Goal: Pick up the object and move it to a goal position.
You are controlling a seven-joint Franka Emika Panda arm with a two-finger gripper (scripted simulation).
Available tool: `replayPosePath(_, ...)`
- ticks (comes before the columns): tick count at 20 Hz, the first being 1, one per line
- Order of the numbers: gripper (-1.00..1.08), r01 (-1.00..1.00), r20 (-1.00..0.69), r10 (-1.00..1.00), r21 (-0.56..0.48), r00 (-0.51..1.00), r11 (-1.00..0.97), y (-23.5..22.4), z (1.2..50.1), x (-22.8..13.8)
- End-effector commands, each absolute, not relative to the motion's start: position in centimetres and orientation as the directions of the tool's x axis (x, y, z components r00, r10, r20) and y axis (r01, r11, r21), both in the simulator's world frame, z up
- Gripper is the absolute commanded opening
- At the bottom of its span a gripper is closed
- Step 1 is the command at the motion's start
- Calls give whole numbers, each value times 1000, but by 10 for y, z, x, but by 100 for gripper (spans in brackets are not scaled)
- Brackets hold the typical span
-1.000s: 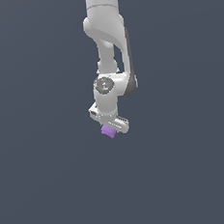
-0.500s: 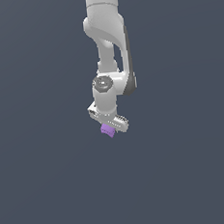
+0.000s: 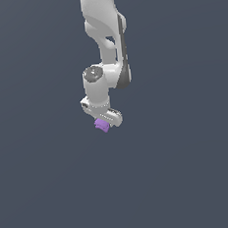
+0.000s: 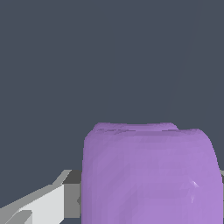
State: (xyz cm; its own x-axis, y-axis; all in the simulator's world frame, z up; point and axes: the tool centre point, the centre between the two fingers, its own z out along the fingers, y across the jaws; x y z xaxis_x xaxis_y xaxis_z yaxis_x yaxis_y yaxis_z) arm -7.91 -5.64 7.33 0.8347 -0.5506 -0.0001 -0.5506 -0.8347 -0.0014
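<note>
While clamped in the white claw (image 3: pixel 103 123), the object (image 3: pixel 102 125), small light-purple block, rounded edges, matte.

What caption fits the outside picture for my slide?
White robot arm holds a small purple block in its gripper against plain gray.

object (image 4: pixel 148 175): light-purple rounded block, close to the lens, fills much of the frame | hand finger (image 4: pixel 41 203): white-grey, touching the object's side | other finger: hidden behind the object | background: plain dark grey-blue around the object
</note>
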Motion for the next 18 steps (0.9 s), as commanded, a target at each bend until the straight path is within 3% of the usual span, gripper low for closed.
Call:
replayPosePath(1, -100, -551, 0, -551, -2, 834, -834, -71, 85, -91)
replayPosePath(10, -100, -552, -1, -552, -2, 834, -834, -113, 120, -126)
replayPosePath(18, -100, -552, 0, -552, 0, 834, -834, -125, 130, -133)
